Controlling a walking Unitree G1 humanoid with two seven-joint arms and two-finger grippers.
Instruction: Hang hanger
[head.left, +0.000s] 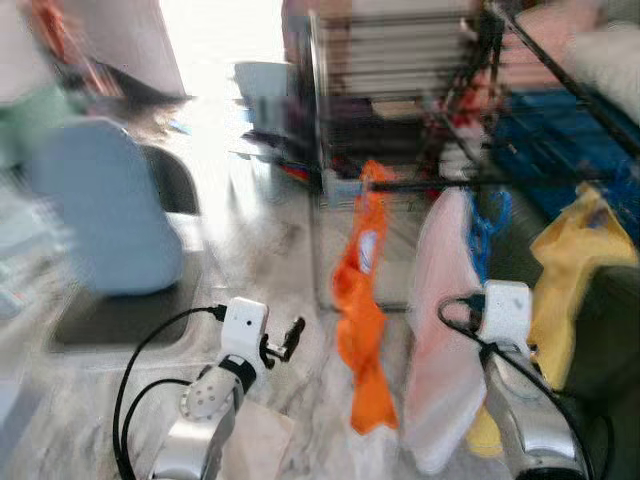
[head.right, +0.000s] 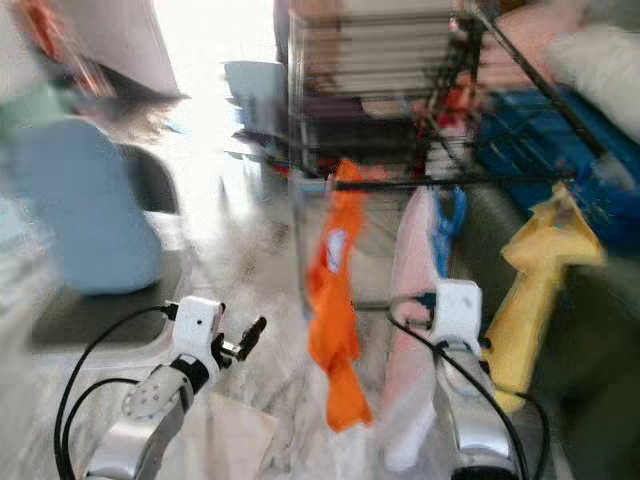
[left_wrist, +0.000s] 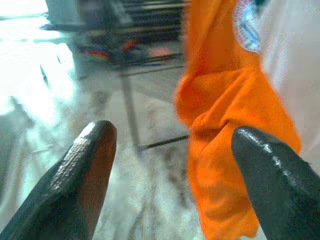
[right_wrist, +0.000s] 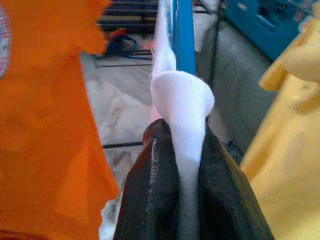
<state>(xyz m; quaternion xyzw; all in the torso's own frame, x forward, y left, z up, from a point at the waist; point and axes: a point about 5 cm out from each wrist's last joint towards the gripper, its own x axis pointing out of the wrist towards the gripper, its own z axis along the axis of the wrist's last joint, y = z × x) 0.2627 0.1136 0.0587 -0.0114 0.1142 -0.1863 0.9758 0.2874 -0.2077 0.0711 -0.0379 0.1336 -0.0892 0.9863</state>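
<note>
Right gripper (right_wrist: 186, 200): pinched tight on a fold of the pale pink soft cloth garment (head.left: 440, 330), which hangs from a blue plastic hanger (right_wrist: 183, 35).
Left gripper (left_wrist: 175, 170): fingers spread wide, holding nothing, low over the grey marbled floor (head.left: 290, 250).
Neighbours: orange cloth garment (head.left: 362, 310) at 9 o'clock of the pink one, yellow garment (head.left: 570, 270) at 3 o'clock, all under the black metal rack rail (head.left: 470, 185).
Handling: I'd judge the cloth light, limp and slippery; the stiff hanger is the surer hold.
</note>
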